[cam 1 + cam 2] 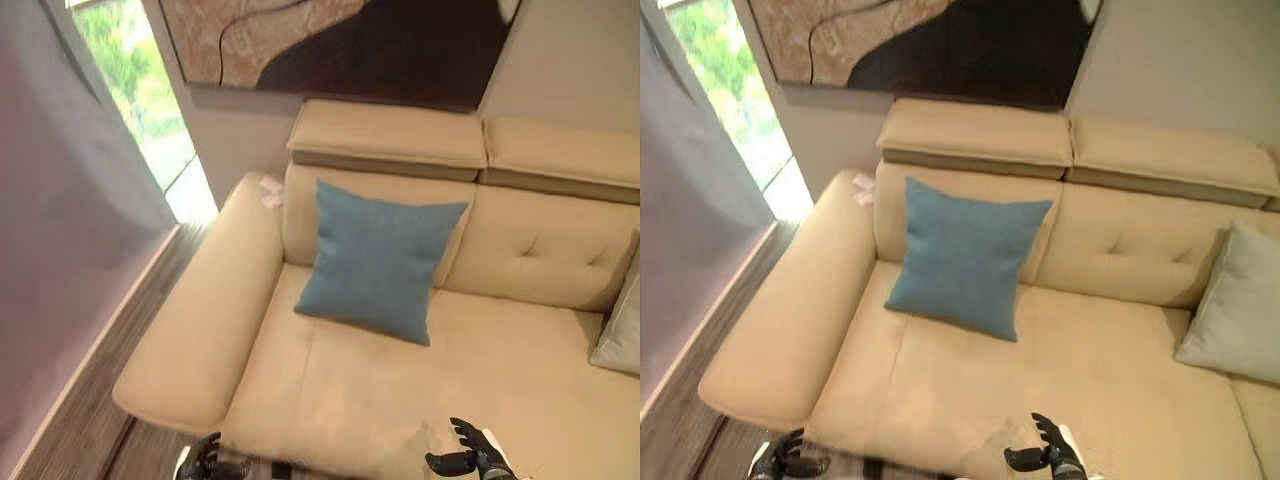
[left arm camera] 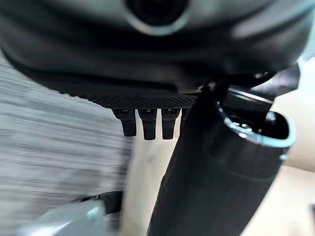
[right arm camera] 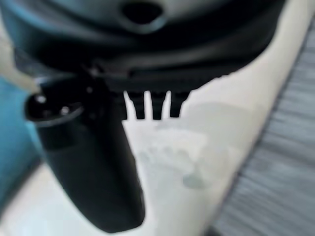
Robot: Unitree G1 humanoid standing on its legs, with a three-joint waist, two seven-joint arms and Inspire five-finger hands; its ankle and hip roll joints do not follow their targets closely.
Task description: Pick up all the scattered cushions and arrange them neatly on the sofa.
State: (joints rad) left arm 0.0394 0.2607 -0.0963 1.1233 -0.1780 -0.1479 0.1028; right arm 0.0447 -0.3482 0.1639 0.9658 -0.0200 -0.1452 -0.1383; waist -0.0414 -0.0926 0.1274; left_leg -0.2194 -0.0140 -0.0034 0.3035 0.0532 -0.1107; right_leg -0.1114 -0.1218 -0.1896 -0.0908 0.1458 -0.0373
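Cushions first: your blue cushion [image 1: 378,258] leans upright against the sofa [image 1: 520,380] backrest near the armrest, and a grey cushion [image 1: 1238,308] sits well off to the robot's right. Both hands hang empty at the seat's front edge, the right hand [image 1: 468,455] with relaxed, spread fingers, the left hand [image 1: 203,458] loosely uncurled. You'd reach the grey one more easily with the right hand.

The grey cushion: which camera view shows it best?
The right eye view: the grey cushion leans there almost whole against the sofa backrest. The left eye view cuts it at the picture's right edge. The wrist views give no clear sight of it.
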